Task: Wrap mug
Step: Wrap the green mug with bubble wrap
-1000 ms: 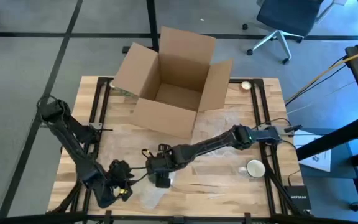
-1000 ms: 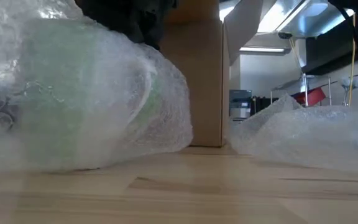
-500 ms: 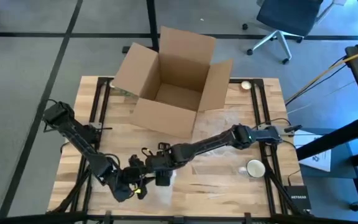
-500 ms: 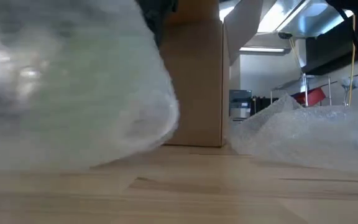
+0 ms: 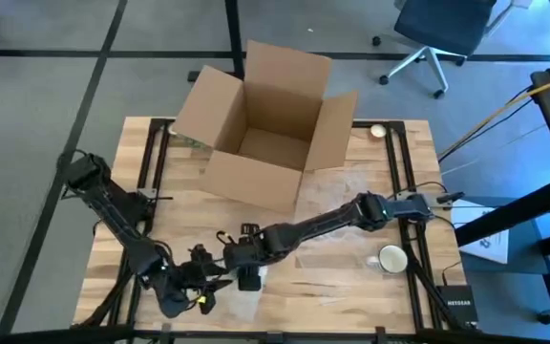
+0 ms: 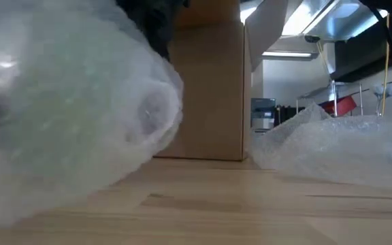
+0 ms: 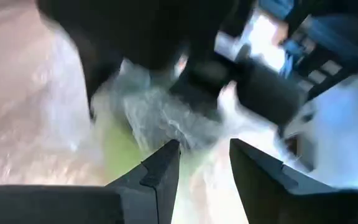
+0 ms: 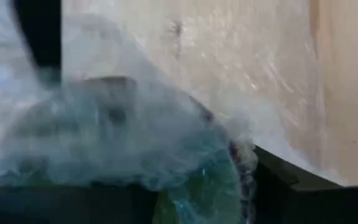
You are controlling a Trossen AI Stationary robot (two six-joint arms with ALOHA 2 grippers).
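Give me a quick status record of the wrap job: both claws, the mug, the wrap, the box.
left claw: near table's front edge, open, fingers apart in its wrist view, at the bundle
right claw: over the bundle, closed on bubble wrap
green mug: inside bubble wrap, green showing through
white mug: unwrapped, right side of table
cardboard box: open, at table's back
spare wrap: loose sheet on table

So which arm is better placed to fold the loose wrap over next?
Probably the left. The right gripper is clamped on the wrapped green mug, while the left gripper sits open beside it, free to move the bubble wrap.
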